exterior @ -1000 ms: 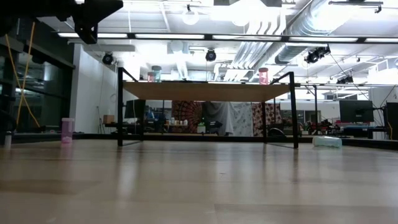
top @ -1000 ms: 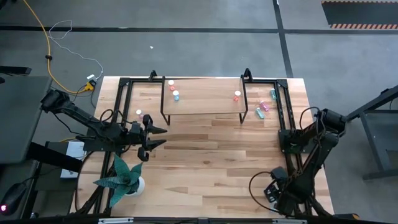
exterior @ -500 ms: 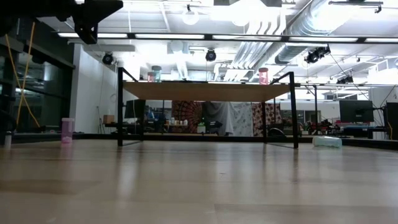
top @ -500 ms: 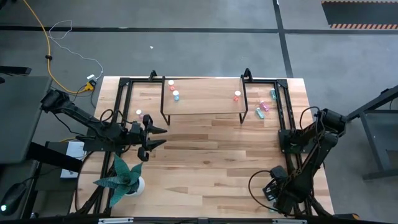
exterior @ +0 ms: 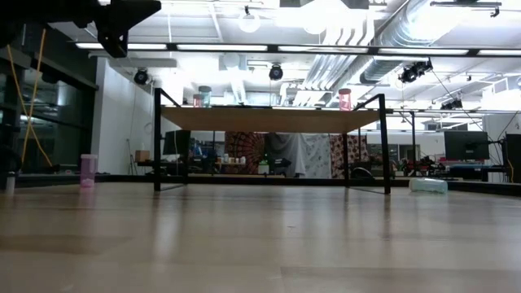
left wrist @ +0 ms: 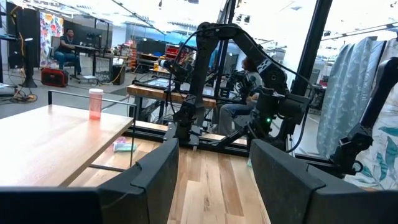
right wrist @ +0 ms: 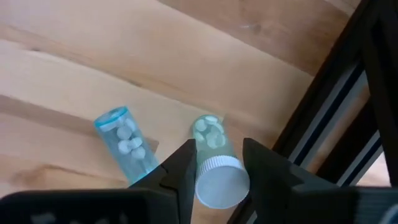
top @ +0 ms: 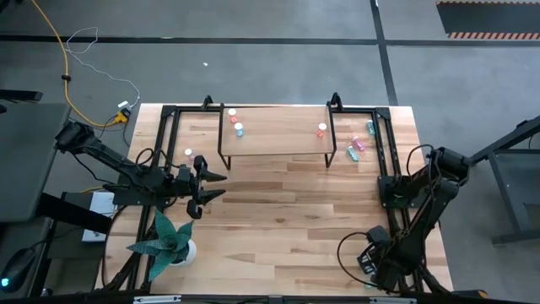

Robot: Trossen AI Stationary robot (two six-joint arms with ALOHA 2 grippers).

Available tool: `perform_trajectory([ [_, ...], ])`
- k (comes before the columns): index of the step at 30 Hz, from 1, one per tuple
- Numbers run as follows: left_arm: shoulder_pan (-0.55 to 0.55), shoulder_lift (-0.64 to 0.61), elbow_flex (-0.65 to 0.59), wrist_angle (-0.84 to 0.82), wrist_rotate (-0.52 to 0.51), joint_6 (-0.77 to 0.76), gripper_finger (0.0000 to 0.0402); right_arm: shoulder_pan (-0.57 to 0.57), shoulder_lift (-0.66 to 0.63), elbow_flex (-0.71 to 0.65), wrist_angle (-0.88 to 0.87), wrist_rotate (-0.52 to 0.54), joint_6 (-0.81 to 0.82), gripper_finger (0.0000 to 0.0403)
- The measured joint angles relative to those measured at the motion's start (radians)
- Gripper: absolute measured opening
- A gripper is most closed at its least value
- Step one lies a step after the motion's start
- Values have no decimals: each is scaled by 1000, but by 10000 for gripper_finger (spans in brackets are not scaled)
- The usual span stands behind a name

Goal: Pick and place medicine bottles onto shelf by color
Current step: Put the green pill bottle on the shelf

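In the right wrist view my right gripper [right wrist: 219, 158] points down at the table's near right corner [top: 371, 285] and is shut on a teal medicine bottle [right wrist: 211, 140] with a white cap. A second teal bottle [right wrist: 124, 140] lies beside it. The shelf [top: 274, 145] stands at the far middle and carries a red-orange bottle [top: 232, 112], a teal one [top: 239, 129] and another red-orange one [top: 321, 129]. More bottles [top: 359, 145] lie on the table right of the shelf, and a pink one [exterior: 87, 171] stands left of it. My left gripper [top: 211, 186] waits open, level, at the left. My right gripper pinches the teal bottle between its two fingers at the white cap [right wrist: 221, 183] and the neck just below it. The fingers come from above, pointing down. The bottle stands about upright, its bottom end [right wrist: 208, 121] by the table; whether it rests there, I cannot tell.
A white pot with a green plant [top: 173, 241] stands at the near left. Black frame rails [right wrist: 336, 112] run close beside the held bottle and along both table sides [top: 384, 156]. Bare wood lies in front of the shelf [top: 287, 211].
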Motion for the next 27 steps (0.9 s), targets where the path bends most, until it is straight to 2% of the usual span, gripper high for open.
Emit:
perform_trajectory([
  [6, 0, 0, 0, 0, 0, 0, 190, -17, -71, 1, 9, 17, -15, 111],
  [9, 0, 0, 0, 0, 0, 0, 190, -42, -124, 2, 30, 94, -55, 111],
  [12, 0, 0, 0, 0, 0, 0, 190, -91, -171, 2, 95, 217, -158, 111],
  [16, 0, 0, 0, 0, 0, 0, 190, -207, -208, 2, 254, 353, -414, 111],
  [20, 0, 0, 0, 0, 0, 0, 190, -353, -217, 29, 415, 383, -765, 111],
  [23, 0, 0, 0, 0, 0, 0, 190, -464, -217, 110, 407, 380, -1011, 111],
  [27, 0, 0, 0, 0, 0, 5, 190, -610, -215, 258, 312, 393, -1291, 110],
])
